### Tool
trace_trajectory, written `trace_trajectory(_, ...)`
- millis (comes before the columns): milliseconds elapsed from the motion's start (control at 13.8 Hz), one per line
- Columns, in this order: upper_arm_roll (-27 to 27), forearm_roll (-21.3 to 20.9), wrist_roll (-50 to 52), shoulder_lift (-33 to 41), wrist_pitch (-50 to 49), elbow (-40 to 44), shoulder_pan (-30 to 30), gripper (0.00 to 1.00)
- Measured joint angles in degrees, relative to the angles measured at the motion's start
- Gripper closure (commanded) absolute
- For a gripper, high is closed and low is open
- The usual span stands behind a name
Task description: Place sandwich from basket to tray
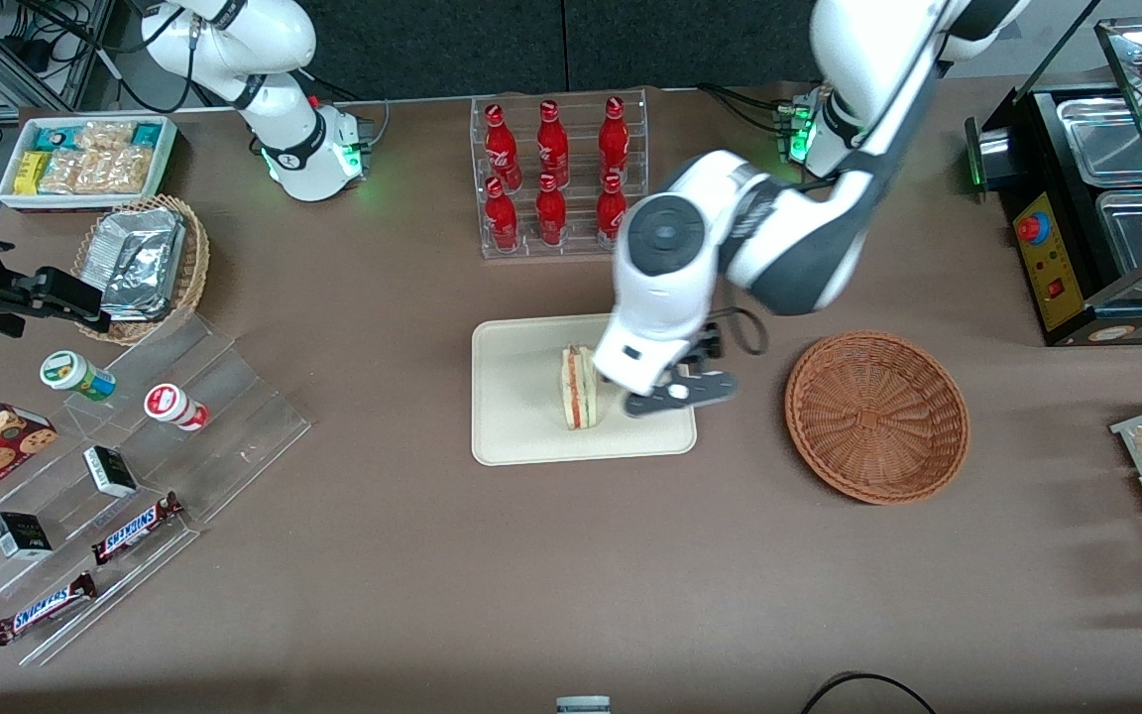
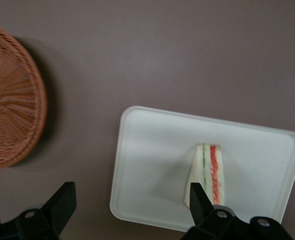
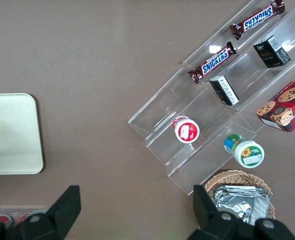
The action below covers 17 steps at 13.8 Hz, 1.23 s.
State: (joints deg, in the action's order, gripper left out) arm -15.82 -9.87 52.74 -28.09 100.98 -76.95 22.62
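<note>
Jaws of the left arm's gripper (image 2: 132, 212) stood spread wide and released, nothing between them; they hung above the tray (image 1: 516, 436), at its edge toward the basket (image 1: 876, 415); the gripper (image 1: 675, 393) itself sat over the tray's rim on the working arm's side. Sandwich (image 1: 579, 387) stood on its edge on the tray, approx. mid-tray, just beside the jaws and apart from them; in the wrist view one finger (image 2: 199, 201) overlapped the sandwich (image 2: 208, 172) w/o gripping it; red and green filling stripes showed on the cut face. Tray (image 2: 152, 150) lay flat on the brown worktop (image 1: 571, 575); nothing else on it. Basket (image 2: 10, 100) sat well apart from the jaws, toward the working arm's end of the worktop, w/ no sandwich in it; a strip of bare worktop lay between basket and tray.
</note>
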Motion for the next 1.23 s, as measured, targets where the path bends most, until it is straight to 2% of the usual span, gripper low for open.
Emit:
trace_trajectory(290,-0.02,1.36,-1.02,4.53,-4.68,0.12,-6.99,0.0)
trace_trajectory(435,-0.02,1.95,-4.95,6.8,-7.21,0.14,-9.58,0.0)
trace_trajectory(871,0.03,3.12,-23.52,12.28,-17.33,0.11,-18.76,0.0)
trace_trajectory(1089,0.26,5.78,-34.31,14.52,-21.18,0.07,-23.64,0.0)
trace_trajectory(1234,2.9,6.78,-40.01,16.01,-23.02,-0.14,-24.34,0.0)
